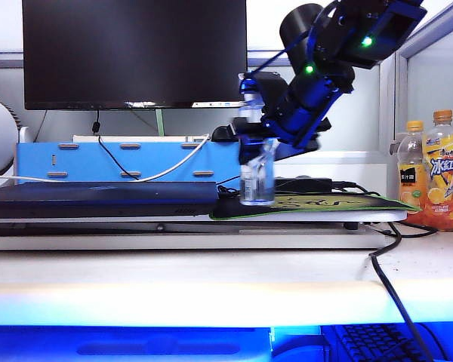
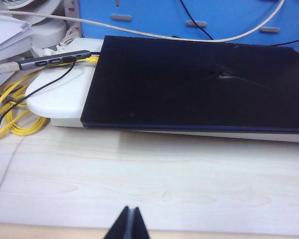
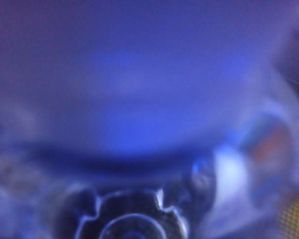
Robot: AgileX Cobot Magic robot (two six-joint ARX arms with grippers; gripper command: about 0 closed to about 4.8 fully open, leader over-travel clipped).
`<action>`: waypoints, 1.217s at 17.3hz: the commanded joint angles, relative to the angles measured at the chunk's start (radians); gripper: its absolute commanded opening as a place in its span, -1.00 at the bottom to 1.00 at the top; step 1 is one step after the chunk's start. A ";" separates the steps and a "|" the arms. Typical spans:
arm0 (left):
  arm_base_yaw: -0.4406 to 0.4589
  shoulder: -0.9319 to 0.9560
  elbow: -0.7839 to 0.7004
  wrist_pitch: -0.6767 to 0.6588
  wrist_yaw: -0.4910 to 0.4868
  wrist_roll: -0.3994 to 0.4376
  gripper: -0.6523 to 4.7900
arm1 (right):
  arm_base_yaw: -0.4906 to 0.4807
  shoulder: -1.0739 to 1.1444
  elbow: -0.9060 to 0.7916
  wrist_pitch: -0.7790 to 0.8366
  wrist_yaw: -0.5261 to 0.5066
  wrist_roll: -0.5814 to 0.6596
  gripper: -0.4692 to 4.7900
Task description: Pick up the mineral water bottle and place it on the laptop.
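Your right tool [image 1: 258, 147] is around the mineral water bottle [image 1: 257, 177], which stands upright on the mouse mat [image 1: 317, 204] beside the laptop [image 1: 98, 197]; whether it pinches yet, you cannot tell. Lifting and placing remain. Your left tool [image 2: 129, 224] sits pressed together over the surface [image 2: 149, 184].

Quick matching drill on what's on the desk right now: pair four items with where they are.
Items:
1. mineral water bottle
2. laptop
3. orange drink bottles
4. left end effector

Places:
A. far right of the desk
B. lying flat on the white stand, left of the mouse mat
C. upright on the mouse mat, at the right end effector
D. low over bare desk, before the laptop

Pairs: 1-C, 2-B, 3-A, 4-D
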 commanded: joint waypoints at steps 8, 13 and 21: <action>0.000 -0.002 0.000 0.000 0.001 0.001 -0.77 | 0.006 -0.011 0.156 0.046 -0.029 -0.015 -0.84; 0.000 -0.002 0.000 0.000 0.001 0.002 -0.77 | 0.050 -0.024 0.276 0.023 -0.249 -0.015 -0.84; 0.000 -0.002 0.000 0.000 0.001 0.001 -0.77 | 0.143 0.070 0.295 0.006 -0.326 -0.060 -0.82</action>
